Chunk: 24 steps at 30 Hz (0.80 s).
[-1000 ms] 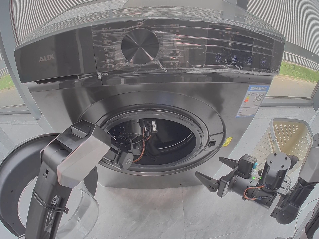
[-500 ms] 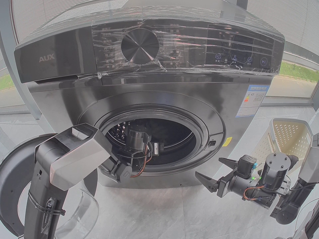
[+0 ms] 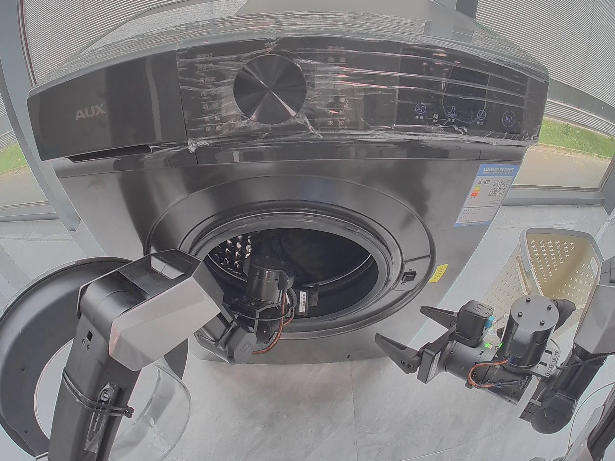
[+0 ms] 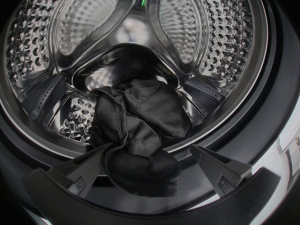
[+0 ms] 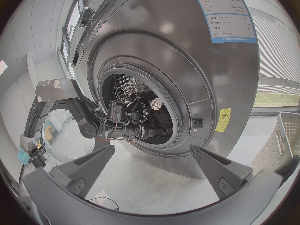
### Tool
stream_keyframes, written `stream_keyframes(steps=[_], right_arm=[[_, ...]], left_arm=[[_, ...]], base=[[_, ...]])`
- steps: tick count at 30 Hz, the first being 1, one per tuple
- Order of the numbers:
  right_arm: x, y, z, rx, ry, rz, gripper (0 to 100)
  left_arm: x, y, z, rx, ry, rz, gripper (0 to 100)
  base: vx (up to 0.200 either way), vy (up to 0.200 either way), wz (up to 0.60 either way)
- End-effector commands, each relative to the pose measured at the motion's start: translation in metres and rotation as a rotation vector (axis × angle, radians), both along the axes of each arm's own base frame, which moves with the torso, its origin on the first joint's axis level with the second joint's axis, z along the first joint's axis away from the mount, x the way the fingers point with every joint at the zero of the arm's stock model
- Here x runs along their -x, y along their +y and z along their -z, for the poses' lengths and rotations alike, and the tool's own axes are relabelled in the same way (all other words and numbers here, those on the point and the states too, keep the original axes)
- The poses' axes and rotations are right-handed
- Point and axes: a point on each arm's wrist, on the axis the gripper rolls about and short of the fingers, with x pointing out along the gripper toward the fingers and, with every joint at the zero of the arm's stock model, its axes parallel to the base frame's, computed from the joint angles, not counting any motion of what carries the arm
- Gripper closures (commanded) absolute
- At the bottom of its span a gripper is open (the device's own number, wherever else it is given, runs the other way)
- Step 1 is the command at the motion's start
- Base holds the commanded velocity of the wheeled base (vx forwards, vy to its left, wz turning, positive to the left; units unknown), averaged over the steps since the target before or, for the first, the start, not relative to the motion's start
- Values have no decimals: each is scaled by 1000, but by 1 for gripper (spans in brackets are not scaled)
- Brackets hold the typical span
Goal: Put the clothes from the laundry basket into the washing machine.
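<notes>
A black garment (image 4: 140, 122) lies bunched at the front of the steel drum (image 4: 218, 32), and its lower fold hangs over the dark door seal (image 4: 265, 116). My left gripper (image 4: 150, 145) is open at the drum's mouth, its fingers either side of that fold; one fingertip (image 4: 100, 152) touches the cloth. The left wrist (image 3: 266, 283) sits at the lower left of the washing machine's opening (image 3: 359, 225). My right gripper (image 3: 400, 323) hangs open and holds nothing, low over the floor to the right of the opening, between the machine and the laundry basket (image 3: 564, 257).
The machine's round door (image 3: 32, 328) stands swung open at the left, its glass bowl (image 3: 160, 404) behind the left arm. The cream perforated laundry basket (image 5: 290, 141) stands on the grey tiled floor (image 3: 307, 411) at the right. Windows run behind the machine.
The left arm has drawn back out of the drum, down to the opening's lower rim. The right arm has barely shifted.
</notes>
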Motion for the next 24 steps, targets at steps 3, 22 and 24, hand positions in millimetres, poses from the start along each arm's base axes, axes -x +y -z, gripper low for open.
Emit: stream_keyframes(steps=[3, 22, 24], right_arm=[[-1, 1, -1, -7, -9, 0, 0], [-1, 1, -2, -19, -8, 0, 0], [-1, 2, -2, -18, -6, -1, 0]], left_arm=[[-2, -3, 15, -10, 20, 2, 0], [-34, -12, -25, 104, -174, -57, 100], [-45, -10, -33, 124, -223, -98, 100]], base=[[0, 0, 0], [0, 0, 0], [0, 0, 0]])
